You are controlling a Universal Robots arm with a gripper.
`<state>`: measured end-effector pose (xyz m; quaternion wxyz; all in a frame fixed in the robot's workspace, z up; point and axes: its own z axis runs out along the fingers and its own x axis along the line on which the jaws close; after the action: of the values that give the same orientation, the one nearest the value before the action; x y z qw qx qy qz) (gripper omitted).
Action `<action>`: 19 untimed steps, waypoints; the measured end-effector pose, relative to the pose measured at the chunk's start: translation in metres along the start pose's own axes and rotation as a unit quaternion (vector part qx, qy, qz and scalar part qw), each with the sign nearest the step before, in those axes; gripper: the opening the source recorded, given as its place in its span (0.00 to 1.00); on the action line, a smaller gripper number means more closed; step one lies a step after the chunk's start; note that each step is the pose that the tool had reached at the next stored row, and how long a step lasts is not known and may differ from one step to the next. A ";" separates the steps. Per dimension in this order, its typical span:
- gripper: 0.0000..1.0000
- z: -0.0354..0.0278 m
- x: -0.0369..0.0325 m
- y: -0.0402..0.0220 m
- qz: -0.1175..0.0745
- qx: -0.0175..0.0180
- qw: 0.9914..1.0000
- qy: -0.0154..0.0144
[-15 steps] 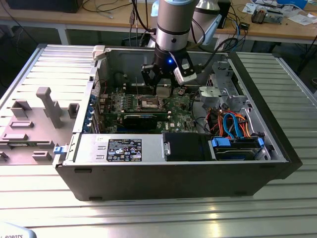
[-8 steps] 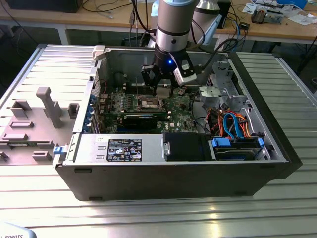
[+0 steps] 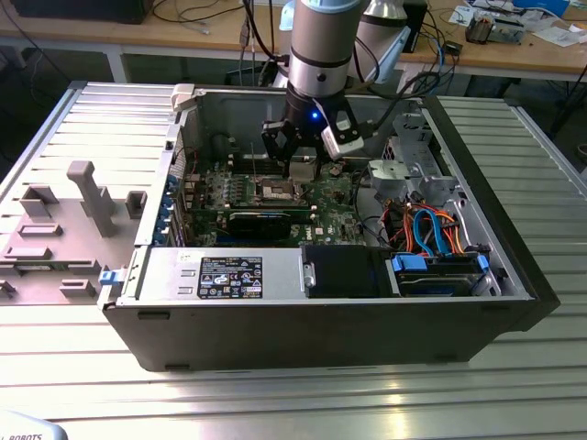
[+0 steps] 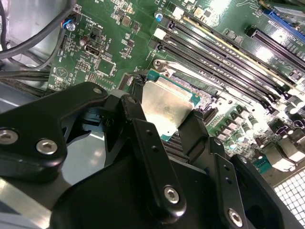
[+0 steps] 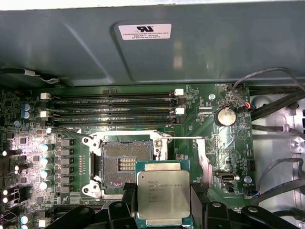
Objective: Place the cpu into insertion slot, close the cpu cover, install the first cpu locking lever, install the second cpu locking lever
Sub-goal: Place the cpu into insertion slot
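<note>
So the black jaws are clamped on the cpu [image 5: 163, 194], that small flat square chip with the dull silver-grey metal lid. They pinch it by two opposite edges, dull lid facing up, which I'd guess is to keep the contact side underneath free so it can go down flat. The chip hangs in the air just beside the insertion slot [image 5: 121, 164], the dark square socket recess framed in silvery metal, overlapping one corner of it in the first wrist view but not seated yet. The recess is wide open with its contact field showing, so nothing blocks the way in. Around it is the green motherboard [image 5: 202, 98], with the long black memory slots [image 5: 112, 109] near the socket. All of this sits inside an open dark grey computer case [image 3: 321, 325] lying on a ribbed metal table [image 3: 275, 394].
</note>
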<state>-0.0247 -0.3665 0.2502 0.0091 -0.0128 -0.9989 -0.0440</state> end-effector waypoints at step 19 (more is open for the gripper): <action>0.55 0.0042 -0.0001 -0.0006 0.000 0.000 1.000 0.000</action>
<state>-0.0247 -0.3668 0.2460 0.0091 -0.0128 -0.9989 -0.0440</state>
